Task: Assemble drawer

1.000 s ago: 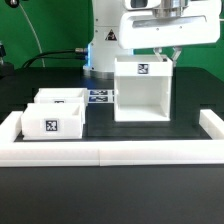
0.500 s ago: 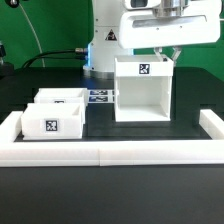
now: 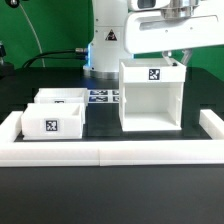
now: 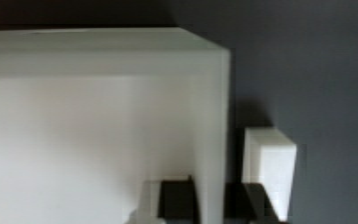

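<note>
My end effector [image 3: 175, 57] is clamped on the top of the housing [image 3: 152, 95], at its wall on the exterior view's right. The wrist view shows my dark fingers [image 4: 176, 202] either side of that thin white wall. The housing is upright over the black bench [image 3: 100, 138], open front facing near. Well apart, at the exterior view's left, the near tray [image 3: 52, 123] sits just beside the far tray [image 3: 62, 98].

The arm [image 3: 105, 35] rises at the bench's back edge, its wrist turned straight down over the bench. The pincer [image 3: 178, 58] hangs vertical, its dark fingers [image 4: 176, 200] closed on either side of a housing [image 3: 152, 100] wall.
</note>
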Motion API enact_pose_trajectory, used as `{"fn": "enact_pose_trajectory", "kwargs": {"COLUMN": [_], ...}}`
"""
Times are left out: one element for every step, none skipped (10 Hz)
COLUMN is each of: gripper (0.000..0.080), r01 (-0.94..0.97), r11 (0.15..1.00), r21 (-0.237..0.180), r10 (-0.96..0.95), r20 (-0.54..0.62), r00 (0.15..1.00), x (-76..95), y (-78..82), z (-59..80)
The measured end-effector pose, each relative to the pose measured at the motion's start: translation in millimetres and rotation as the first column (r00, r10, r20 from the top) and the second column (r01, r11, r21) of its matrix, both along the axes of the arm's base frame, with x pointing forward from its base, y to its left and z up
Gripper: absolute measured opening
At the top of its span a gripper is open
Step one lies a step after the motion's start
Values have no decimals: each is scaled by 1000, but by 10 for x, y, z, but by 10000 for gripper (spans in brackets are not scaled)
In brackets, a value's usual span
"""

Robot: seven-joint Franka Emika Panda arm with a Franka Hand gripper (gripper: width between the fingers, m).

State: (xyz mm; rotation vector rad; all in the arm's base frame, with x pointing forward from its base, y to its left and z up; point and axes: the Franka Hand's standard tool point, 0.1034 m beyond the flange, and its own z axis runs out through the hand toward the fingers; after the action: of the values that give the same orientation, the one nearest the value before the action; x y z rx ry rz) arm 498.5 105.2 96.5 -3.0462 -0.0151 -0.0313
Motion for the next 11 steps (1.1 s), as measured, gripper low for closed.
{"fn": "enact_pose_trajectory", "kwargs": {"gripper": [38, 39, 41, 42, 42, 42, 42, 42, 42, 42, 42], "r01": [2, 5, 8, 4, 4, -1, -1, 4, 14, 14, 67], "r11": [1000, 1000, 1000, 1000, 1000, 1000, 1000, 1000, 999, 999, 997], "r21": [6, 12, 20, 24, 27, 28, 28, 29, 30, 30, 37], "r10": [-3, -5, -9, -6, -6, -1, -2, -6, -17, -17, -70], "r20": [12, 25, 47, 65, 75, 89, 91, 90, 90, 91, 86], "r00": [1000, 1000, 999, 998, 997, 996, 996, 996, 996, 996, 994], "x": [134, 276, 451, 568, 642, 682, 686, 687, 690, 691, 696], "y": [25, 52, 83, 97, 110, 115, 114, 114, 115, 114, 121], "z": [1, 1, 5, 5, 7, 6, 14, 16, 21, 23, 31]}}
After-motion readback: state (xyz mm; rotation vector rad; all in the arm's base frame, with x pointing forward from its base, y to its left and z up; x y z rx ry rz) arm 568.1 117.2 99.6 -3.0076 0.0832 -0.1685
